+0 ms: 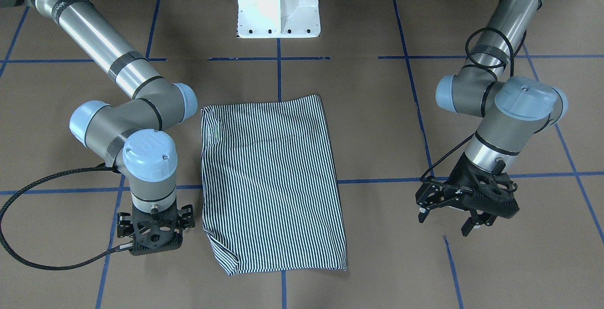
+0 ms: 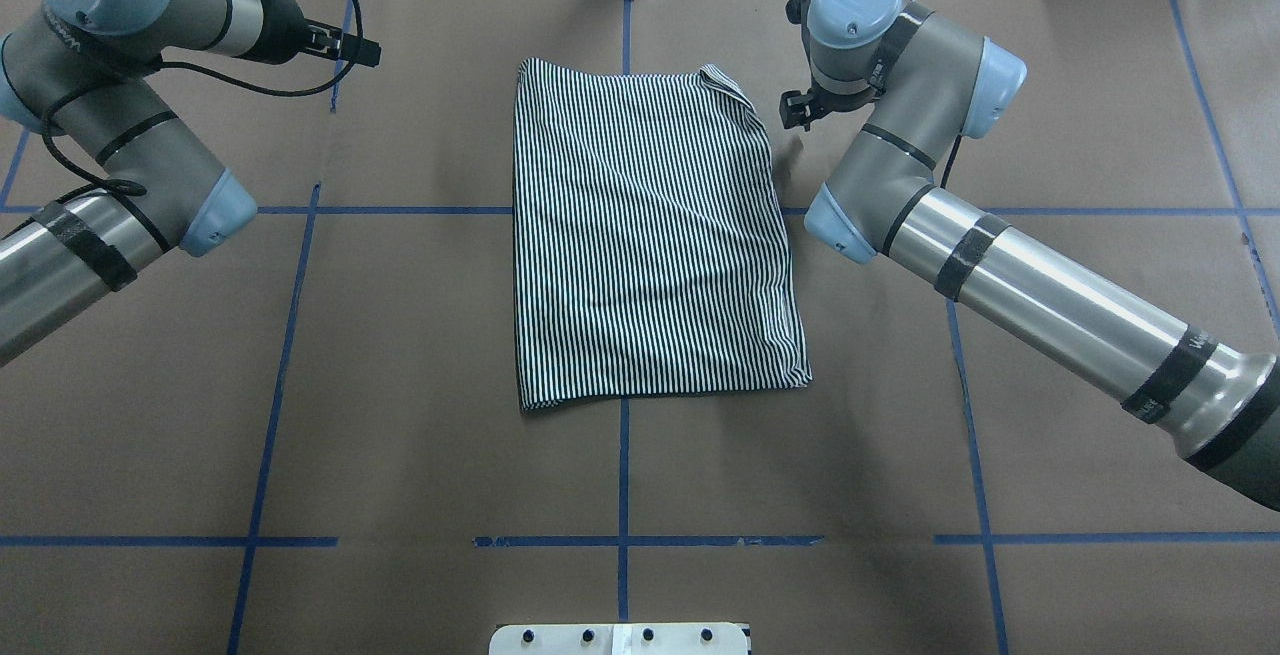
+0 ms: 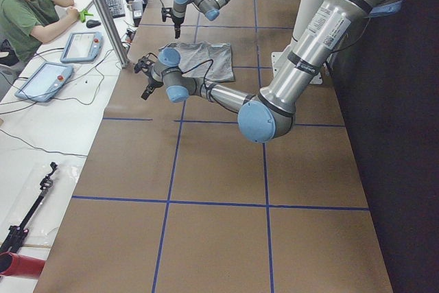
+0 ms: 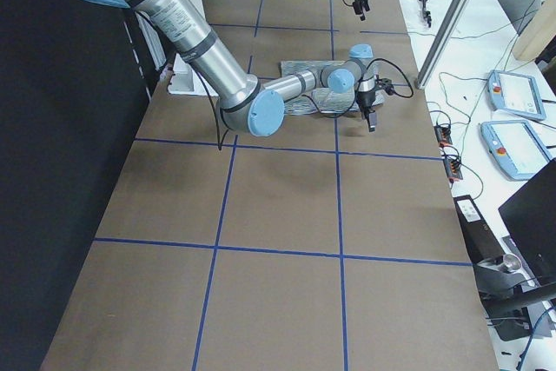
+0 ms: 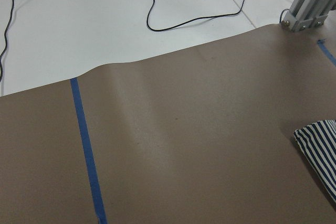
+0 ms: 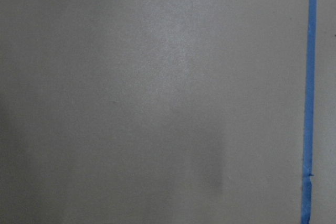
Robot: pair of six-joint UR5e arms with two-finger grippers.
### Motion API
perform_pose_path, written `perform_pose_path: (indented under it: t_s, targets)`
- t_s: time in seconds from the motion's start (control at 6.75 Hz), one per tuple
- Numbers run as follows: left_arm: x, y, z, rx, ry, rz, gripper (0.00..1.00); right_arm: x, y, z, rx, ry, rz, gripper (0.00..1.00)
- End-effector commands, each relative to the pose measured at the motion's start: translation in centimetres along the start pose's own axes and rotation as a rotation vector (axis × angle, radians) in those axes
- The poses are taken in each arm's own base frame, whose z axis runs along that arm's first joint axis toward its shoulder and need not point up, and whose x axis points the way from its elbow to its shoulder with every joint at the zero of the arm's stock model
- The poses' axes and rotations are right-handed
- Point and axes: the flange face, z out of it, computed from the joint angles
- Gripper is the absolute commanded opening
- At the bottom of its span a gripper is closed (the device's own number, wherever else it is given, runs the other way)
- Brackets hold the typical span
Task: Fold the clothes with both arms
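the folded shirt (image 2: 650,235) lay centred on the tabletop (image 2: 400,335), left hand (image 1: 446,223) at its ten o'clock open and empty, right hand (image 2: 798,113) at two o'clock, also open; gripping the rumpled one o'clock corner (image 2: 735,90) could drag layers askew.

soft striped cloth shirt (image 1: 271,181), matt brown paper table cover (image 1: 387,125), glossy metal arm tubes (image 1: 94,30)

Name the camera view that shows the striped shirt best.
Exterior front-facing: the folded striped shirt lies whole, large and uncovered. The overhead view shows it whole too, slightly smaller. Both side views show it small, far and partly hidden. The left wrist view catches only one corner; the right wrist view shows none of it.
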Motion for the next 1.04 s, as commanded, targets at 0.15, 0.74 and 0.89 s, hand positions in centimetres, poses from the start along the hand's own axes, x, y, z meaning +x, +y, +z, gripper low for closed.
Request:
perform_pose_path:
  t_s: [0.15, 0.74, 0.89]
  targets:
    - [-0.2, 0.6, 0.1, -0.006, 0.000, -0.010, 1.00, -4.1, -3.0, -4.9, 0.050, -0.067, 0.076, 1.00]
    - [0.2, 1.1, -0.2, -0.007, 0.006, -0.006, 1.00, -12.1, -3.9, -4.6, 0.037, -0.055, 0.122, 1.00]
    - [0.2, 1.1, -0.2, -0.007, 0.006, -0.009, 1.00, -11.7, -3.9, -2.5, 0.063, -0.070, 0.119, 1.00]
